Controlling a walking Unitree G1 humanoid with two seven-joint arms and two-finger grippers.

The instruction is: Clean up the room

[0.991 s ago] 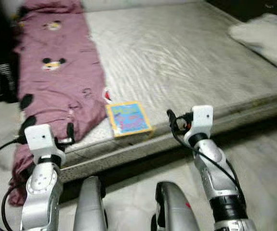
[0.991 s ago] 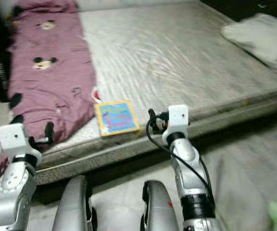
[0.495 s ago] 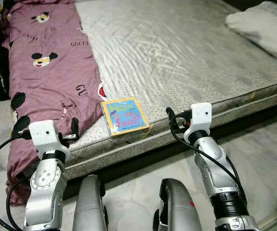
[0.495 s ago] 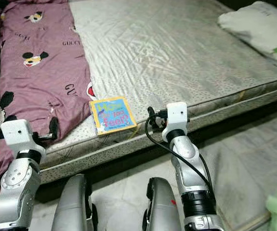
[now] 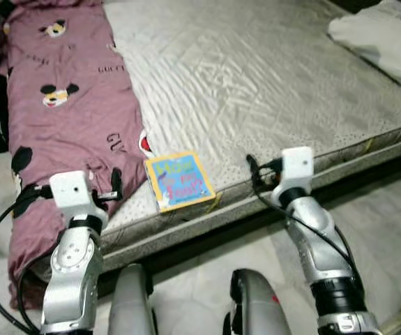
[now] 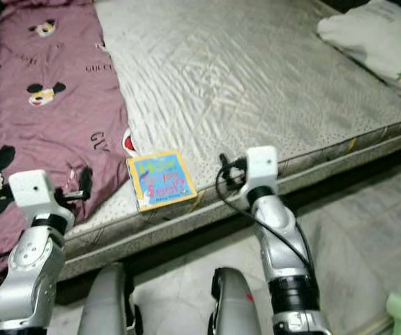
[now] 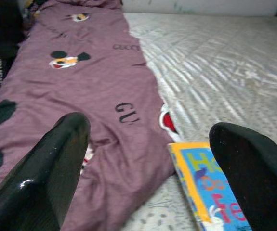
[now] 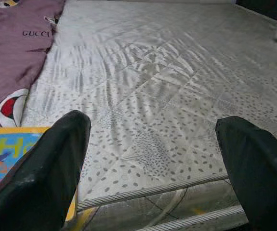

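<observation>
The book (image 5: 179, 181) lies flat on the mattress (image 5: 270, 84) close to its near edge, between my two pincers: just off to the inner side of my left pincer (image 7: 148, 159) and a little farther from my right pincer (image 8: 152, 159), both of which are held spread wide with nothing in them, hovering at the bed's edge. The book looks thin, light and stiff, a small children's board book with a glossy cover, so I expect it to be slick under my fingers and hard to get under on the soft quilting. I judge the best hold is on the near edge or corner, one finger above and one beneath. The purple blanket (image 5: 67, 118) just beyond my left pincer is soft and floppy, and would need bunching.
</observation>
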